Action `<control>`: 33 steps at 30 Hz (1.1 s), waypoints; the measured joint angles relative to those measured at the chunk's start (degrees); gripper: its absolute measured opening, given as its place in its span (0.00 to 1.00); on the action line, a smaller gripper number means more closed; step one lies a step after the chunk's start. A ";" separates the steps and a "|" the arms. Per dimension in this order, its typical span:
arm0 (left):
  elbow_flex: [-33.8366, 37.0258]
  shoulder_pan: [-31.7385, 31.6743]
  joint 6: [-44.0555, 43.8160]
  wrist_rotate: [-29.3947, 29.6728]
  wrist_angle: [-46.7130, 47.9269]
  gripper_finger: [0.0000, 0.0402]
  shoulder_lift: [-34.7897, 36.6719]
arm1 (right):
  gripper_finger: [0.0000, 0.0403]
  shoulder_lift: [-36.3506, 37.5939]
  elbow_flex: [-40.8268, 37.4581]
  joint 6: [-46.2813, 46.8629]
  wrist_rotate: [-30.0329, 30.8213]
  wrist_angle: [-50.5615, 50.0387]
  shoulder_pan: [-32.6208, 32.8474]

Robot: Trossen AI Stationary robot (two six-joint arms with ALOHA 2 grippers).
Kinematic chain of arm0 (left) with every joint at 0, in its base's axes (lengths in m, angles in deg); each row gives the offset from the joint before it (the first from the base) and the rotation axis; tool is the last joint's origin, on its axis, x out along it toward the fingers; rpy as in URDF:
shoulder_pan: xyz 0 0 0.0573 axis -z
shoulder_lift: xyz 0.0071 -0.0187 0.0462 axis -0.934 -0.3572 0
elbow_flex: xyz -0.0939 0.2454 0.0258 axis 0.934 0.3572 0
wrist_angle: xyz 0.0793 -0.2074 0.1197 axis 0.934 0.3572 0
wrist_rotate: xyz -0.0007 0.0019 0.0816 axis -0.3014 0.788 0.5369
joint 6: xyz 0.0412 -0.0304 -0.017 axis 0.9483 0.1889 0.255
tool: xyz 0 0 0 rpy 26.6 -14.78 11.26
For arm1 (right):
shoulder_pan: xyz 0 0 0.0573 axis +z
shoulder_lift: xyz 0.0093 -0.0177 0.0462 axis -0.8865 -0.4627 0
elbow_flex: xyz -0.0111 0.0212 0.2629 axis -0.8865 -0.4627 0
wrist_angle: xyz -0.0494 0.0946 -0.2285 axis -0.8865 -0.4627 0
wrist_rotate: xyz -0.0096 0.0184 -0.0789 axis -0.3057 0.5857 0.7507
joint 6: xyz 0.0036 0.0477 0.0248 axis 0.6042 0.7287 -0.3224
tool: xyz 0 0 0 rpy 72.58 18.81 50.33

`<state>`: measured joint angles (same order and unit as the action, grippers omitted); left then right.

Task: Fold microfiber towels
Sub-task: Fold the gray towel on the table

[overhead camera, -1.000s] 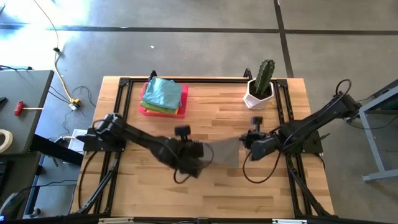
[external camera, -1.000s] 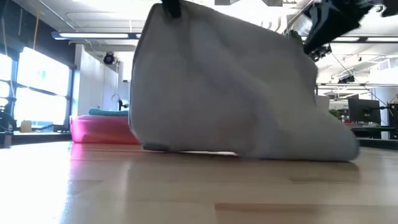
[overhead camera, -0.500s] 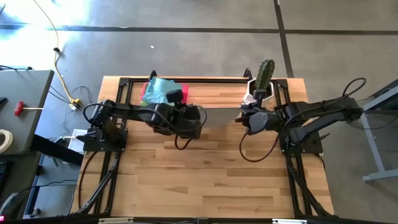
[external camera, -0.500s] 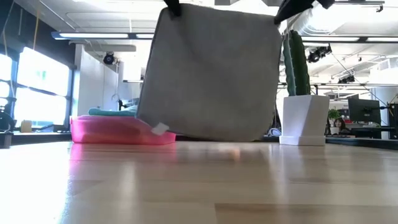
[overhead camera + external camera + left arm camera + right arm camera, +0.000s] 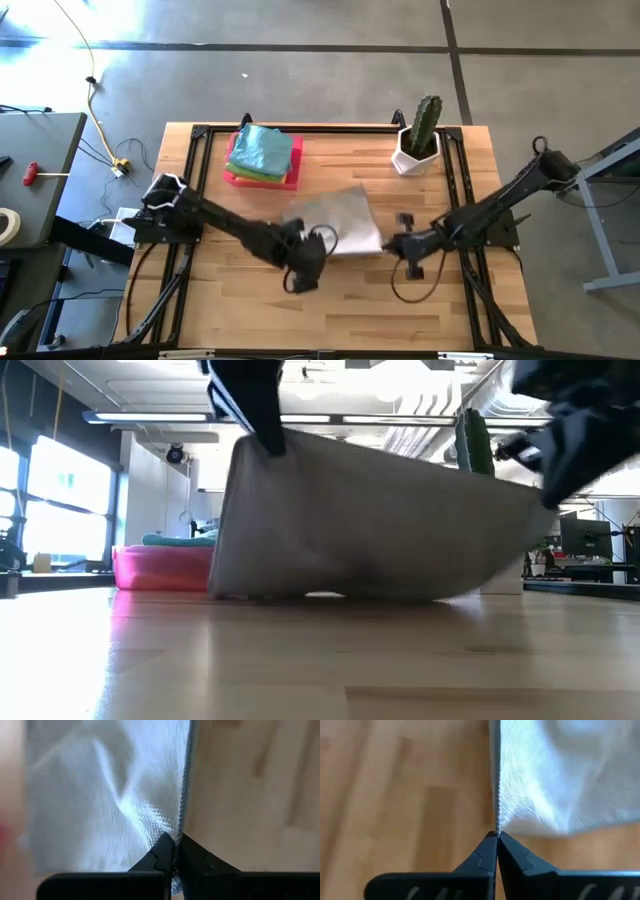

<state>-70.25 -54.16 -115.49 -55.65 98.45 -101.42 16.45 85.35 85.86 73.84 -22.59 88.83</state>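
Observation:
A grey microfiber towel point(image 5: 340, 220) is stretched between my two grippers over the middle of the table. Its far edge point(image 5: 320, 595) rests on the wood, and it slants up toward the near side. My left gripper point(image 5: 302, 238) is shut on its near left corner and my right gripper point(image 5: 388, 243) on its near right corner. In the low view, the left gripper point(image 5: 272, 445) is higher than the right gripper point(image 5: 545, 500). More folded towels point(image 5: 265, 150) are stacked on a pink tray point(image 5: 235, 178) at the far left. My left gripper pinches the towel's hemmed edge point(image 5: 176, 840) between its two fingers, slanting down from the near side. That corner is lifted clear, and the cloth runs away from it with a few creases. My right gripper pinches the towel's corner point(image 5: 498, 829) at its fingertips, slanting down from the right. The cloth is drawn out from the pinch, with that corner clear of the table.
A cactus in a white pot point(image 5: 418, 140) stands at the far right. The pink tray sits at the far left, close behind the towel. Bare wood point(image 5: 340, 300) lies between the grippers and the near edge.
Both grippers, staying shut on the towel, swung up and toward the far edge so that it hung flat. They then came back down toward the near edge. The towel's lower edge has landed on the table, and the cloth slants up to the grippers.

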 joint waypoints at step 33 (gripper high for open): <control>16.04 3.83 -12.67 11.34 -3.41 0.01 0.05 | 0.00 -21.77 14.06 -32.58 10.46 -0.73 -12.73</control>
<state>-54.21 -50.33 -128.16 -44.30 95.05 -101.37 -5.32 99.41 53.29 84.30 -23.32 76.11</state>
